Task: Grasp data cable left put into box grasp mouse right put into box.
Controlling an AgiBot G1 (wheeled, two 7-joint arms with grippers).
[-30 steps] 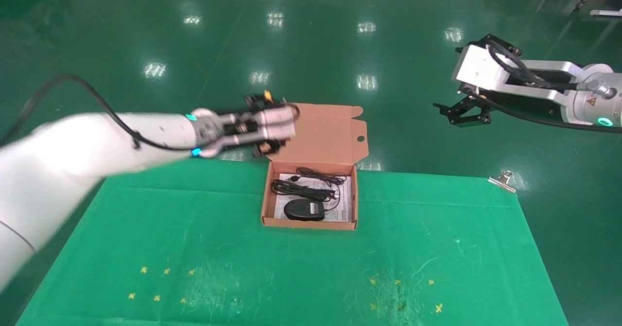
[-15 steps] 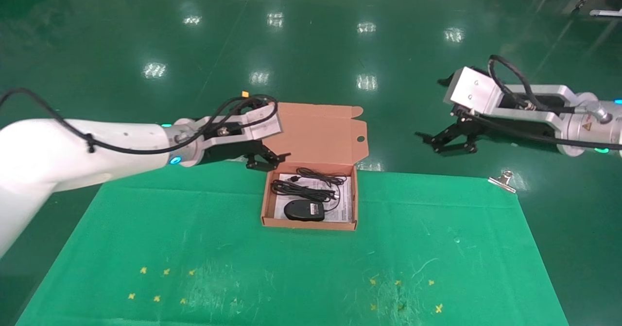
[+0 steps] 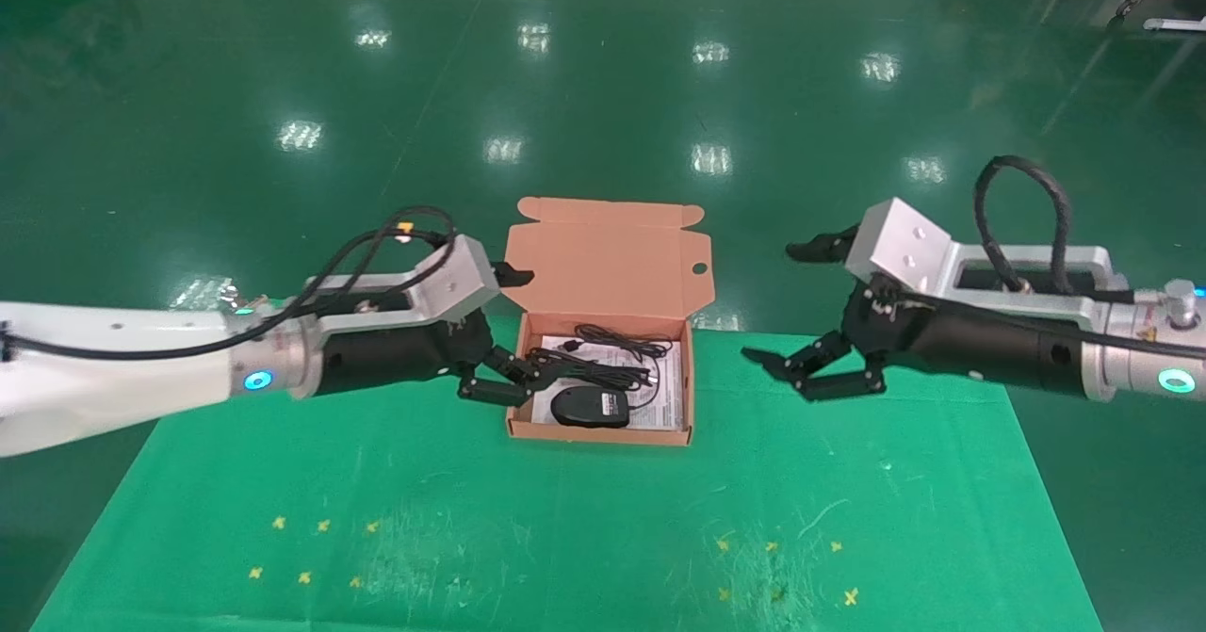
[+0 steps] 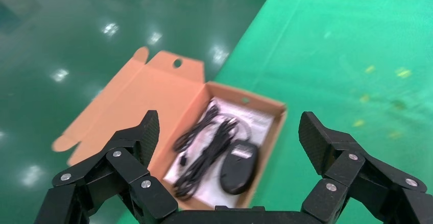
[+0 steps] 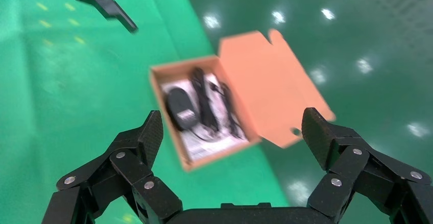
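Left end effector point(image 3: 516, 329) hung released at the box's left wall, and the right end effector point(image 3: 790, 304) hung released well to the right of it, both over the green worktop point(image 3: 377, 481). At the worktop's far edge, the box point(image 3: 603, 433) lay with its lid open. The data cable point(image 3: 589, 366) lay inside toward the far side, the mouse point(image 3: 590, 408) just nearer.
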